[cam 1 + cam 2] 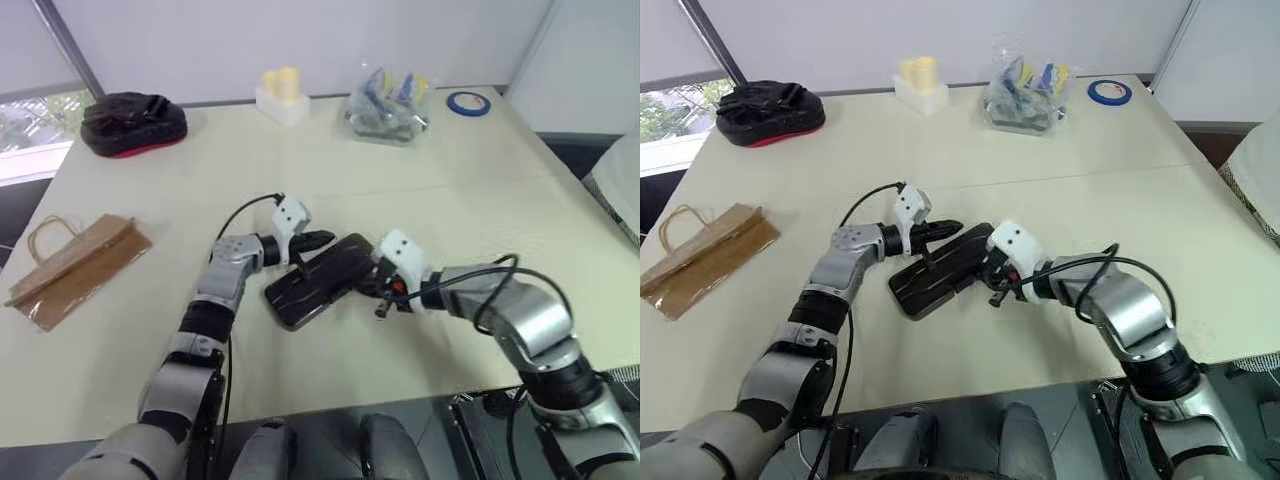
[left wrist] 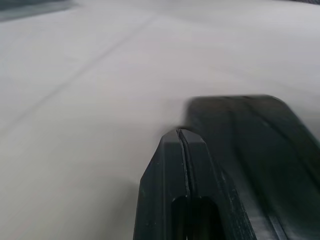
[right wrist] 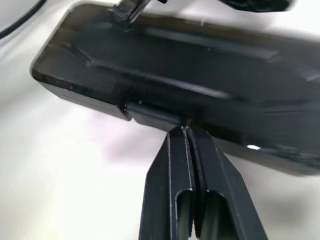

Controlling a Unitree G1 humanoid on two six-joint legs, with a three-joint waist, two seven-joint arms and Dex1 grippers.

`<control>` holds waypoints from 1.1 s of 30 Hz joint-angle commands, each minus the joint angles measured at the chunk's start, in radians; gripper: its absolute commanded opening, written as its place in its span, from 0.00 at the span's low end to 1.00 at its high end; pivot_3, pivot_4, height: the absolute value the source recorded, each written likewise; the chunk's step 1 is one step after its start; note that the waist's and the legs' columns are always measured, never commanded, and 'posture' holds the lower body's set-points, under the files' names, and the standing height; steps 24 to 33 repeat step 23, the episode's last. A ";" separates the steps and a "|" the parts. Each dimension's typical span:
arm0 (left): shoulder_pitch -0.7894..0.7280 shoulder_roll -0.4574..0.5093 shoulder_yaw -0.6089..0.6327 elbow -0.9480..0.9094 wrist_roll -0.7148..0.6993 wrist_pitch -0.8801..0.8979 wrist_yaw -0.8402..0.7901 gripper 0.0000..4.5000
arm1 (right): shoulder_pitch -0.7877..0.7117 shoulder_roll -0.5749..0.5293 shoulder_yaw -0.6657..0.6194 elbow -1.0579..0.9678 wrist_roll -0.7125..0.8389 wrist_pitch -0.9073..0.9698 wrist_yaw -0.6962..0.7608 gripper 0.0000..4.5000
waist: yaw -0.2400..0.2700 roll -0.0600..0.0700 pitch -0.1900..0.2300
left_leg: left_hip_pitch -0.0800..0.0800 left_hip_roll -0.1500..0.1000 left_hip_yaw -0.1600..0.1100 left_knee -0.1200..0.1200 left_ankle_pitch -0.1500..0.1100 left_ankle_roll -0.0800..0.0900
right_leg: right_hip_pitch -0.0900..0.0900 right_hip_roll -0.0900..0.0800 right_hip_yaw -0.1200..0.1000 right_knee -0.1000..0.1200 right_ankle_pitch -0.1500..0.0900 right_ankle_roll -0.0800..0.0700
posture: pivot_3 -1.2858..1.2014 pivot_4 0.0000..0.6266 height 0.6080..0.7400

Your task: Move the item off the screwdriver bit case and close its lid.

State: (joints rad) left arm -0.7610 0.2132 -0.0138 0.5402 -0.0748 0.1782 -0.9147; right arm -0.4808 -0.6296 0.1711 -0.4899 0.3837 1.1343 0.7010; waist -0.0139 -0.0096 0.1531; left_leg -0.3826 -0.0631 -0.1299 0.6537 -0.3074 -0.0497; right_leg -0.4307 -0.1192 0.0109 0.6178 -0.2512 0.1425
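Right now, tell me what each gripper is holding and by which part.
Nothing is held. The left gripper and right gripper are both shut on nothing, beside the closed screwdriver bit case.

Legible markings: none. No text, label, brand, number or sign can be read on any item on the table (image 1: pixel 420 200). The clear plastic bag (image 1: pixel 388 105), at the table's far edge, holds items with blue and yellow packaging; any printing there is too small to make out. The screwdriver bit case (image 1: pixel 315 280), at the table's middle, shows no readable marking on its lid (image 3: pixel 200 85).
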 commanded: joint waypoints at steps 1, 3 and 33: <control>-0.030 0.063 0.054 -0.115 -0.070 0.059 0.002 0.00 | -0.034 -0.049 -0.066 -0.076 0.059 0.017 0.033 0.01 | 0.000 0.000 0.003 | 0.000 0.000 0.000 0.000 0.000 0.000 | 0.000 0.000 0.000 0.000 0.000 0.000 | 0.52 0.24 1.00; -0.021 0.100 0.072 -0.176 -0.109 0.116 -0.009 0.00 | -0.047 -0.077 -0.085 -0.089 0.074 0.018 0.043 0.01 | 0.002 0.000 0.005 | 0.000 0.000 0.000 0.000 0.000 0.000 | 0.000 0.000 0.000 0.000 0.000 0.000 | 0.52 0.24 1.00; 0.316 0.449 0.207 -0.875 -0.533 0.684 -0.027 0.00 | -0.088 -0.376 -0.209 -0.040 0.144 -0.132 0.218 0.01 | 0.003 0.000 0.010 | -0.001 0.001 0.001 0.001 0.000 0.000 | 0.000 0.000 0.000 0.000 0.000 0.000 | 0.52 0.24 1.00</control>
